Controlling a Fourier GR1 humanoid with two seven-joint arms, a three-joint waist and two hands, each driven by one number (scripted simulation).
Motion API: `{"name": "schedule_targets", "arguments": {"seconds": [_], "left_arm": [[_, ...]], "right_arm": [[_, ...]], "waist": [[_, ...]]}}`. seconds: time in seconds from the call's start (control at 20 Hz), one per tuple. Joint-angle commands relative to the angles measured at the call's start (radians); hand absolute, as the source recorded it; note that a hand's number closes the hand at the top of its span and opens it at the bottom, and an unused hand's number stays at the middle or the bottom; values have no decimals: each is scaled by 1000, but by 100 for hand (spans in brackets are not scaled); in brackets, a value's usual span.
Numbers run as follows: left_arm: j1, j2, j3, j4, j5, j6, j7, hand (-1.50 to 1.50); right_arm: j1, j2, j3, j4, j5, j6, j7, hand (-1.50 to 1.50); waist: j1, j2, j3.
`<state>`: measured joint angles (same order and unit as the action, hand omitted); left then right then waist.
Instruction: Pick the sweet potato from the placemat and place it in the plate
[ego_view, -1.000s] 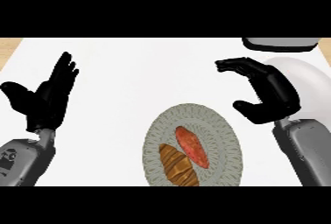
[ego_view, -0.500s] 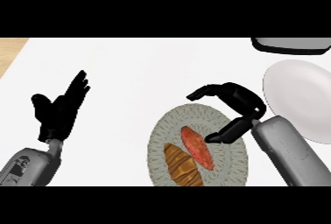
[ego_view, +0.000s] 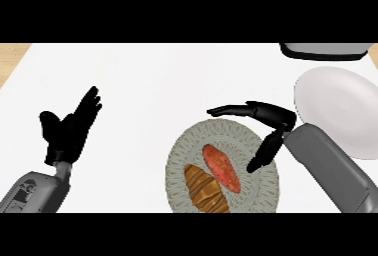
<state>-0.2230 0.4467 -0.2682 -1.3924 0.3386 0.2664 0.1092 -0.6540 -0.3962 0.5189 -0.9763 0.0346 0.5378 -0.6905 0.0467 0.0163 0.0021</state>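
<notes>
Right hand, fingers apart, hovers above the placemat; sweet potato just beneath, plate beside; left hand open.

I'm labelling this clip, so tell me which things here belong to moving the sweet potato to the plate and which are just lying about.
Part of the job:
reddish sweet potato
round grey woven placemat
white round plate
right robot hand, open above the placemat

Just lying about:
brown croissant on the placemat
left robot hand, resting open at the left
dark-rimmed object at the top edge

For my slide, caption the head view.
Right hand open above sweet potato and croissant on placemat; plate beside.
</notes>
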Motion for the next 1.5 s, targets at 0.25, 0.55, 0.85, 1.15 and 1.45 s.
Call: {"name": "schedule_targets", "arguments": {"seconds": [0.25,0.55,0.85,1.15,1.45], "left_arm": [[21,1,42,45,0,-49,-36,0],[9,-2,67,71,-18,-54,-32,0],[26,-19,95,86,-41,-68,-56,0],[57,-71,67,28,-85,-37,-33,0],[36,-44,125,-5,-77,-78,28,0]], "right_arm": [[-161,-29,87,138,125,104,-203,-150],[-164,-13,203,90,230,49,-163,-150],[-197,46,244,89,351,-48,-76,-150],[-191,69,282,90,449,-70,-50,-150],[-182,92,275,101,517,-39,-50,-150]], "waist": [[-18,-8,-2],[-34,-13,-2],[-39,-15,-2],[-40,-17,-2],[-40,-16,-2]]}}
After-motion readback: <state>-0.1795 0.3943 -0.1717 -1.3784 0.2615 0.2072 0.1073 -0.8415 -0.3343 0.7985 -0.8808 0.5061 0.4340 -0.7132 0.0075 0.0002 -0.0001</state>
